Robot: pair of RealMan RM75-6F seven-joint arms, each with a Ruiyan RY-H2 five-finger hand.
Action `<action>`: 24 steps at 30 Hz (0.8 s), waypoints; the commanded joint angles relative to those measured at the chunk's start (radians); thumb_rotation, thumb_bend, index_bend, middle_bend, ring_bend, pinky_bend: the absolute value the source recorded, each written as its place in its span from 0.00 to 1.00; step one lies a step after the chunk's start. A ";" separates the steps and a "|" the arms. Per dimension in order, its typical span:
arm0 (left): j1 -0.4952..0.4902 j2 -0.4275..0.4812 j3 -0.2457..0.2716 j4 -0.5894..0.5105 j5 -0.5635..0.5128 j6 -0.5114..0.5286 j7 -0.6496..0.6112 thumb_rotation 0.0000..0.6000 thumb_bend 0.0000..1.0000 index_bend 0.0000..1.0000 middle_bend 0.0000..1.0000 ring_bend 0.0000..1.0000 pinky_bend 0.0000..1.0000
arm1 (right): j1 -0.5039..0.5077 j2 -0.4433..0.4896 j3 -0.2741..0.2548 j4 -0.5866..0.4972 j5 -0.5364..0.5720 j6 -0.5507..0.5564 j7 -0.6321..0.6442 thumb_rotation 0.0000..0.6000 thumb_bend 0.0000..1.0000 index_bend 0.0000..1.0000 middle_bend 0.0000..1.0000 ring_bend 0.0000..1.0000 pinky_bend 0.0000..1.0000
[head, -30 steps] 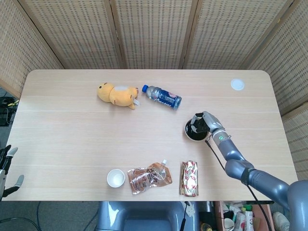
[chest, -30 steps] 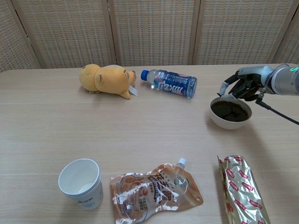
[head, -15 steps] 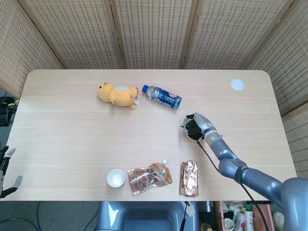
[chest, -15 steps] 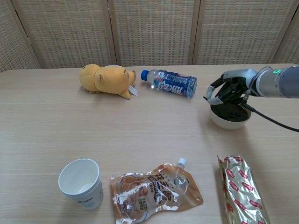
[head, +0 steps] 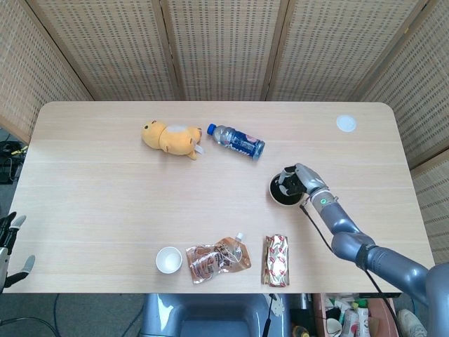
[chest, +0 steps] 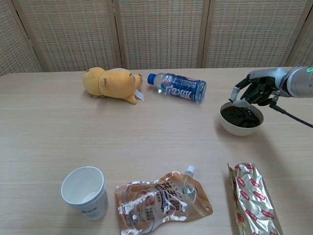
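My right hand [chest: 255, 88] has slid back toward 3 o'clock since half a second ago, when it sat over the bowl [chest: 240, 118]; now it's at the bowl's far rim, fingers curled down, touching or not I can't tell. Left hand [head: 10, 242] hangs off the table's 8 o'clock corner, released. Count: one bowl, one bottle [chest: 178, 86], one plush bear [chest: 111, 83], one paper cup [chest: 85, 192], one pouch [chest: 163, 201], one foil pack [chest: 254, 201]

The right hand [chest: 254, 89] is drawing back toward the right of the frame, uncovering the dark bowl [chest: 241, 119], its fingers hanging over the far rim.
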 commanded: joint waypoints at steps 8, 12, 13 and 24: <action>0.007 0.002 0.003 -0.002 -0.005 0.003 0.003 1.00 0.38 0.00 0.00 0.00 0.00 | 0.041 -0.045 0.011 0.074 0.011 -0.032 -0.001 1.00 0.95 0.74 0.96 0.99 1.00; 0.007 0.002 0.003 -0.001 -0.006 0.001 0.001 1.00 0.38 0.00 0.00 0.00 0.00 | 0.041 -0.042 0.009 0.055 0.005 -0.035 -0.002 1.00 0.95 0.74 0.96 0.99 1.00; 0.007 0.002 0.003 -0.001 -0.005 0.001 0.000 1.00 0.38 0.00 0.00 0.00 0.00 | 0.039 -0.039 0.008 0.044 0.003 -0.035 -0.001 1.00 0.95 0.74 0.96 0.99 1.00; -0.001 0.002 0.001 -0.002 0.003 -0.003 0.003 1.00 0.38 0.00 0.00 0.00 0.00 | -0.009 0.027 -0.019 -0.074 -0.037 -0.017 0.004 1.00 0.95 0.74 0.96 0.99 1.00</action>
